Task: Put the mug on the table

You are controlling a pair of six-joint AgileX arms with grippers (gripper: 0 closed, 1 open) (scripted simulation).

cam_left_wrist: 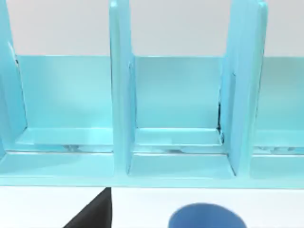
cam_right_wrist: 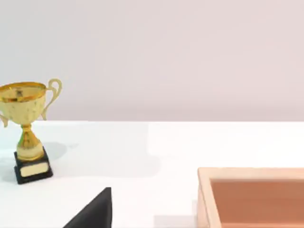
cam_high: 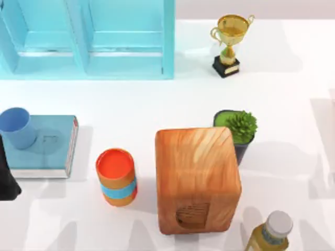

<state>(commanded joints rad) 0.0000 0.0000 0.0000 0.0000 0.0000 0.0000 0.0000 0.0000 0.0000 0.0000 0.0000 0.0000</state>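
The mug (cam_high: 17,125) is a small light-blue cup with a darker blue inside. It stands upright on the left part of a teal book (cam_high: 52,149) at the table's (cam_high: 131,115) left edge. My left gripper (cam_high: 7,180) shows as a dark shape just in front of the mug, at the frame's left border. In the left wrist view the mug's blue rim (cam_left_wrist: 206,217) lies close below the camera, beside a black part of the left gripper (cam_left_wrist: 92,213). The right wrist view holds a black part of my right gripper (cam_right_wrist: 92,213), over the table's right side.
A light-blue shelf unit (cam_high: 89,36) stands at the back left. An orange cylinder with a blue band (cam_high: 116,177) sits right of the book, then a wooden box (cam_high: 196,178), a potted plant (cam_high: 238,130), a gold trophy (cam_high: 229,44) and a yellow bottle (cam_high: 271,234).
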